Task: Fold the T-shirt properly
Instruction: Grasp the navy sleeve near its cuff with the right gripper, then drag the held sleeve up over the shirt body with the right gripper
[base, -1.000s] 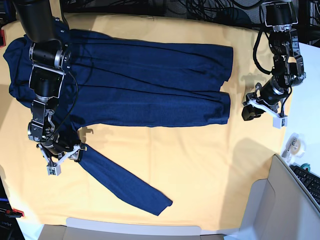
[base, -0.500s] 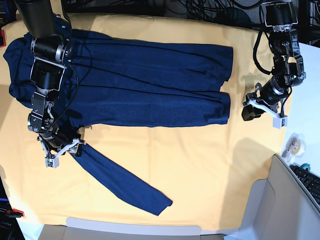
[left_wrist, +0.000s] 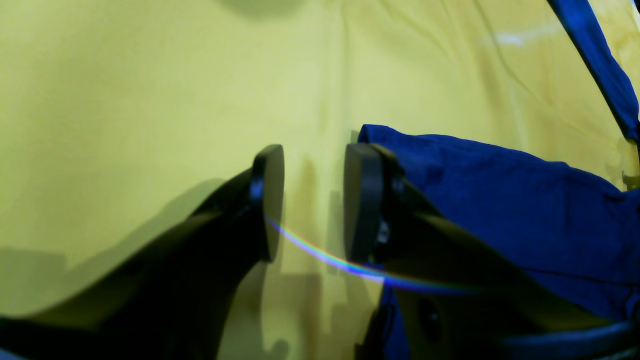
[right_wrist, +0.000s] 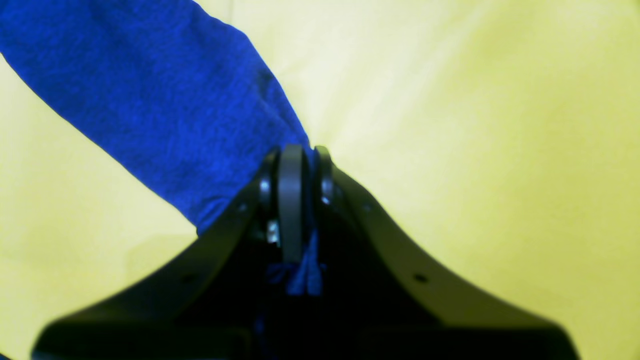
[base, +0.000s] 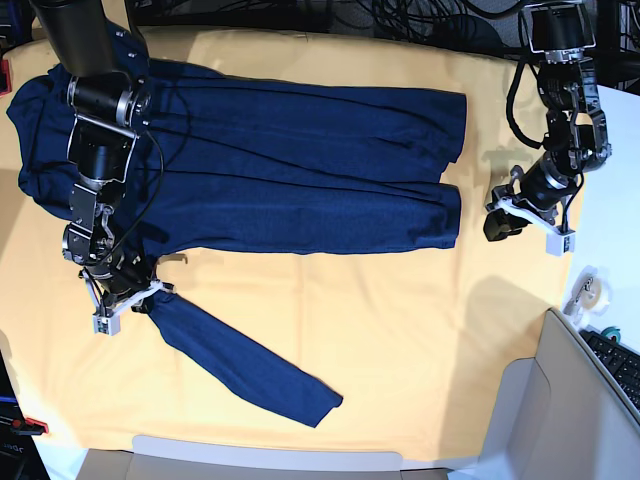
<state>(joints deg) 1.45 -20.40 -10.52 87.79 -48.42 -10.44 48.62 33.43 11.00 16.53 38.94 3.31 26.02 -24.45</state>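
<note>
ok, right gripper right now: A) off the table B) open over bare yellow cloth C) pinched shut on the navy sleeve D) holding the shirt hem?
C: in the right wrist view the right gripper has its jaws together with blue fabric of the T-shirt sleeve caught between them.

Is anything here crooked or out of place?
Yes: one long sleeve of the dark navy-blue knit shirt trails off diagonally across the yellow-orange cloth instead of lying along the body. The right gripper is pinching it near the shoulder.
</note>
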